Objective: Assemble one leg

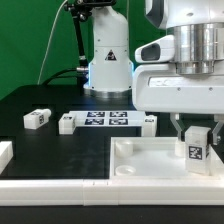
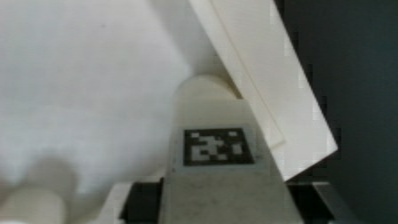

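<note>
My gripper is shut on a white leg with a black-and-white tag on its face. It holds the leg upright over the right part of the large white square panel. In the wrist view the held leg runs out from between the fingers, its tag facing the camera, its far end over the panel close to the raised rim. Whether it touches the panel I cannot tell. Another leg lies on the black table at the exterior view's left.
The marker board lies on the table behind the panel, with small white legs at its left end and right end. A white robot base stands at the back. A white piece sits at the left edge.
</note>
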